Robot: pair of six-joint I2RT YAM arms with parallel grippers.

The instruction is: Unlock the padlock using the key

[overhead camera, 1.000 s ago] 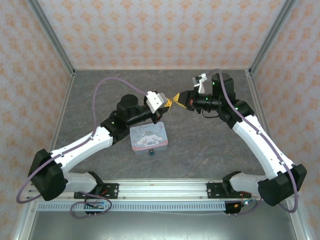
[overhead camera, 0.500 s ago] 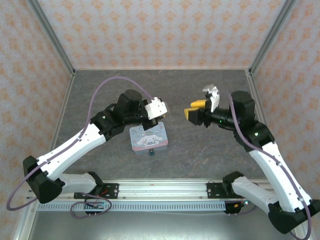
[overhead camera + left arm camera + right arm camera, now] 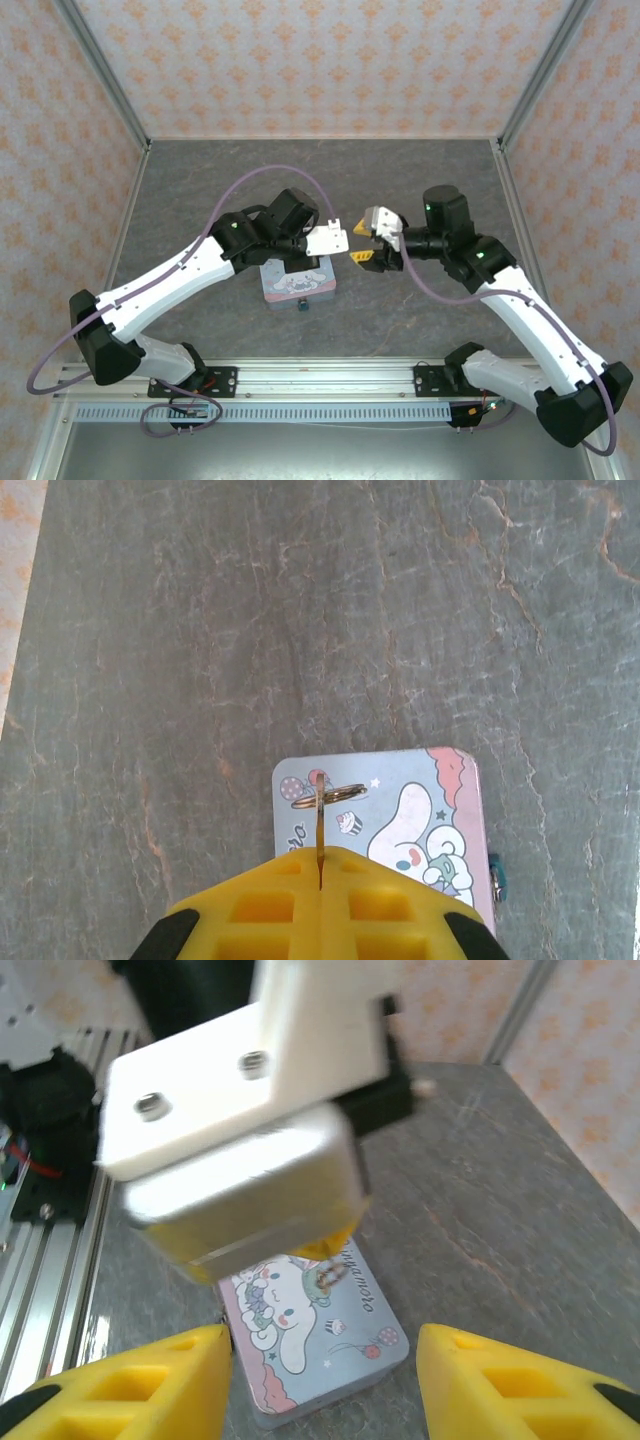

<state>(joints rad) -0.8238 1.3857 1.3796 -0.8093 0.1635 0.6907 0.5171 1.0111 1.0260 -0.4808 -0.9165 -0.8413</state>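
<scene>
**Key held over tin by left gripper; padlock on table at tin's edge**

Left gripper (image 3: pixel 320 858): the yellow fingers are pressed together on the key (image 3: pixel 320 825), a thin strip seen edge-on. It protrudes past the fingertips, and a small wire ring (image 3: pixel 330 794) sits at its outer end.

In the left wrist view, the key and ring lie over one corner of the tin (image 3: pixel 400 810). In the right wrist view, this gripper's white housing hangs above the tin, clear of the lid.

Right gripper (image 3: pixel 322 1345): the fingers stand well apart with nothing between them. In the top view it sits just beside the left gripper, facing it, over the bare table (image 3: pixel 420 180) at the tin's right side. The two grippers are not touching.

Padlock (image 3: pixel 300 306): a tiny dark teal body lying on the table against the near edge of the tin, about midway along that edge. In the left wrist view it shows as a teal speck (image 3: pixel 497 873) at the tin's right edge, well apart from the key and across the lid from it. Neither gripper touches it. The shackle is too small to make out, and I cannot tell whether it is hooked to the tin.

Tin: a pale blue-and-pink cartoon box, flat on the table with its lid up, below the left gripper
</scene>
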